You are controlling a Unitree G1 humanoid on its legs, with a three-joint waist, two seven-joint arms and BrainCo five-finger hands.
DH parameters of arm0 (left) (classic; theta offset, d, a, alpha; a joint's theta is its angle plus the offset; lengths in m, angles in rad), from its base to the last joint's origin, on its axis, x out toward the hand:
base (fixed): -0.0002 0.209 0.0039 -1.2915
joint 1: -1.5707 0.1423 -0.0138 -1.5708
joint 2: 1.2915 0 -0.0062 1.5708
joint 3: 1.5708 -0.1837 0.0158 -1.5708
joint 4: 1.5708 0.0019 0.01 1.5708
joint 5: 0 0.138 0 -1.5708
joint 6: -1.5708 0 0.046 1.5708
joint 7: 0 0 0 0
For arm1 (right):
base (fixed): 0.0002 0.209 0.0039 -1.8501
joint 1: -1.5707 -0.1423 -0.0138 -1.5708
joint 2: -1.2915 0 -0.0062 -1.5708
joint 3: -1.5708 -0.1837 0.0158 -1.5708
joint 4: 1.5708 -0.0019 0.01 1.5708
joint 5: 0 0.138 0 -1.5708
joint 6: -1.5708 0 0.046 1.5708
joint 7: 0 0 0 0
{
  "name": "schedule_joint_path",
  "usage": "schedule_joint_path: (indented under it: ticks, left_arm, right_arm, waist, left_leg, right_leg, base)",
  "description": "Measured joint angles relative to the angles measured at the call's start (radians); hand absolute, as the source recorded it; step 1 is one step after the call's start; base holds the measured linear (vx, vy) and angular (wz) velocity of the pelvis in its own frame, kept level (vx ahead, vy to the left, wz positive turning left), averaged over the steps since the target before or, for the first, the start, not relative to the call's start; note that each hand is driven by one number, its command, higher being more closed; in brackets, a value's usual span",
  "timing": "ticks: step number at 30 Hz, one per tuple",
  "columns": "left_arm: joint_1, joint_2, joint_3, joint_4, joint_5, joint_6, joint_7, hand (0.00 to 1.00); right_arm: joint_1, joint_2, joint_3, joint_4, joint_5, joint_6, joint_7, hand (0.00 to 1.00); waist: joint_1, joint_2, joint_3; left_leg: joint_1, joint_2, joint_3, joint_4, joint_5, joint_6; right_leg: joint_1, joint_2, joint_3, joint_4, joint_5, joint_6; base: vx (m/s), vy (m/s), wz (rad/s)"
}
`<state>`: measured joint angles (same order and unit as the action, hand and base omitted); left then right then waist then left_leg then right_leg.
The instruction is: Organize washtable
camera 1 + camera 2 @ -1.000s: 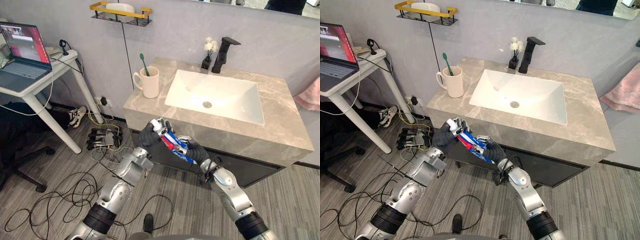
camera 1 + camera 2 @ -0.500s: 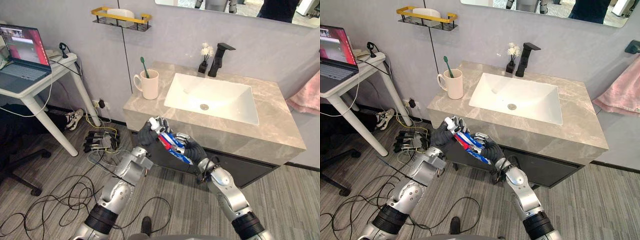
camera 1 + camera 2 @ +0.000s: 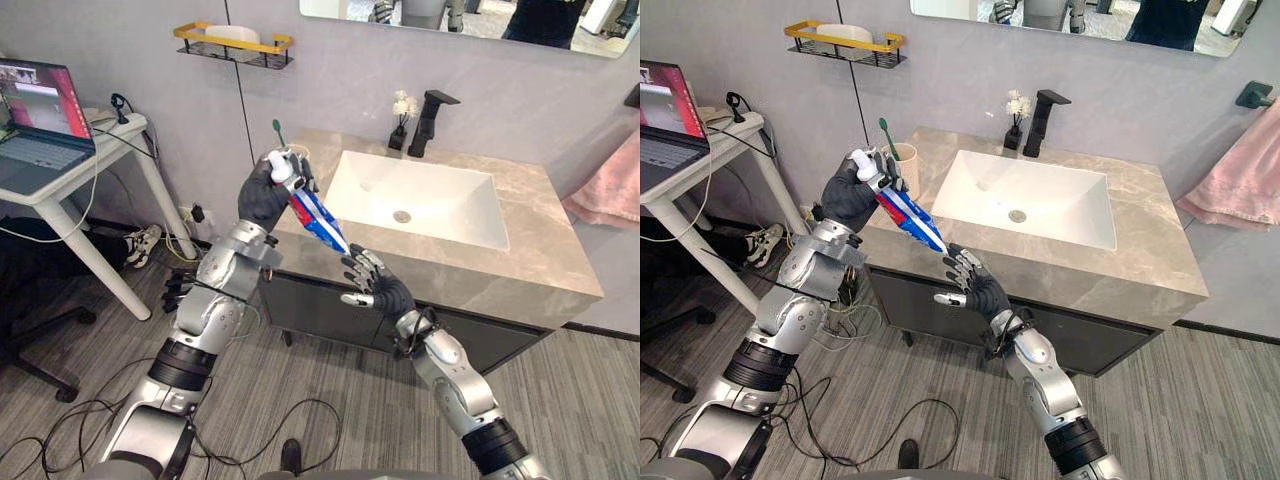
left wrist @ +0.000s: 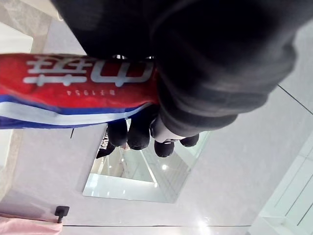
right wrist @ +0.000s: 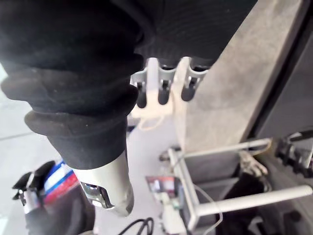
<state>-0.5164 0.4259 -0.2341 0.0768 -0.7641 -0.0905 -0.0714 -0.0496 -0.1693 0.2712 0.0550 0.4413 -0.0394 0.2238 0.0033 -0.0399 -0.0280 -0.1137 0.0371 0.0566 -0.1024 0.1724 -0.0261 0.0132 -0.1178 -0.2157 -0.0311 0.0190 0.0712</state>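
Grips toothpaste tube (image 3: 315,218) in curled left hand (image 3: 265,195), cap up beside the mug (image 3: 908,172) on the worktop (image 3: 540,250), likely for putting it on the wall shelf, right hand (image 3: 375,290) spread empty beneath.

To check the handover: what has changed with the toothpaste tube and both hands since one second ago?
The left hand lifted the toothpaste tube up toward the cup; the right hand let go and is open below it. The cup and toothbrush stayed put.
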Motion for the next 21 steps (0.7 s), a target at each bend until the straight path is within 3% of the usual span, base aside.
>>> schedule_joint_path:
  ticks: [6, 11, 16, 21]
  left_arm:
    - [-0.303, 0.123, 0.024, 0.178, 0.035, -0.008, 0.072, 1.00]
    - [-0.538, 0.198, 0.080, 0.240, 0.085, -0.090, 0.151, 1.00]
    - [-0.625, 0.231, 0.087, 0.245, 0.149, -0.142, 0.200, 1.00]
    - [-0.648, 0.254, 0.090, 0.257, 0.208, -0.153, 0.251, 1.00]
  right_arm:
    - [0.140, 0.000, 0.018, 0.001, 0.030, 0.005, 0.024, 0.00]
    - [0.264, 0.002, 0.043, 0.019, 0.039, 0.008, 0.065, 0.00]
    - [0.296, 0.003, 0.048, 0.067, 0.016, 0.009, 0.085, 0.00]
    - [0.304, 0.008, 0.040, 0.086, -0.020, 0.009, 0.083, 0.00]
  waist:
    - [-0.016, -0.002, 0.000]
    - [-0.049, -0.014, 0.001]
    - [-0.047, -0.019, 0.001]
    - [-0.054, -0.054, 0.005]
  left_leg:
    - [0.000, 0.006, 0.025, 0.000, -0.005, -0.005]
    - [-0.005, 0.017, 0.035, 0.000, -0.007, -0.005]
    - [-0.017, 0.023, 0.057, 0.000, -0.007, -0.006]
    - [-0.020, 0.028, 0.081, 0.000, -0.011, -0.011]
  right_leg:
    - [-0.011, 0.004, 0.025, -0.006, 0.006, -0.003]
    - [-0.021, 0.012, 0.033, -0.006, 0.005, -0.006]
    - [-0.047, 0.015, 0.056, -0.004, 0.006, -0.006]
    - [-0.064, 0.018, 0.081, -0.005, 0.016, -0.014]
  base:
    - [0.00, -0.004, -0.13]
    - [0.00, -0.014, -0.07]
    - [0.01, -0.009, -0.14]
    - [0.01, 0.000, -0.15]
